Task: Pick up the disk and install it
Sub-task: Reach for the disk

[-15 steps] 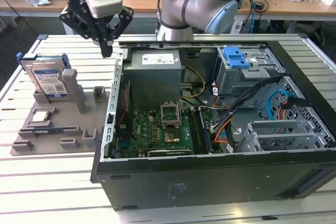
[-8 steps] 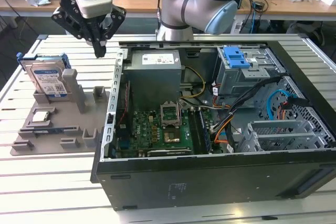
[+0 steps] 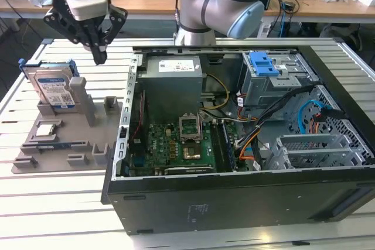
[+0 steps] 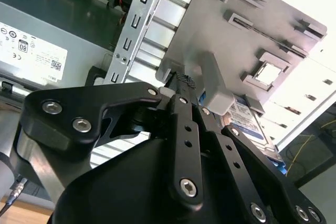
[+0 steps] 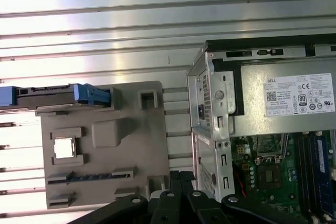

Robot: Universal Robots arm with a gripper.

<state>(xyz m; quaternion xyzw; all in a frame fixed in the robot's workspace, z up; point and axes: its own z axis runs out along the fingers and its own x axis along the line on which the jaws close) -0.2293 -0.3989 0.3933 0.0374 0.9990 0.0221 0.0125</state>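
In the exterior view, a black gripper point(image 3: 101, 57) hangs in the upper left of the frame. Its fingers are pressed together and pinch nothing.

Just below it, slightly toward the exterior view's left, the disk point(image 3: 55, 89) stands on edge in a slot of a grey holder tray point(image 3: 76, 134). A blue bracket frames the disk, and its label faces the camera. A grey post point(image 3: 87, 102) of the tray rises just beside the disk. A small processor chip point(image 3: 47, 130) lies flat in the tray, lower in the frame.

The open computer case point(image 3: 234, 203) takes the centre and right. In its upper right are a drive cage point(image 3: 275, 83) and loose cables point(image 3: 281, 109).

In the first wrist view the disk point(image 5: 47, 94) shows edge-on.

Several things could likely go wrong. If the gripper descends without spreading, its tips would strike the disk's top edge or the post. An off-centre pinch on such a thin upright part could tilt it and jam it in its slot. Inside the case, the cables near the cage could snag the bracket.
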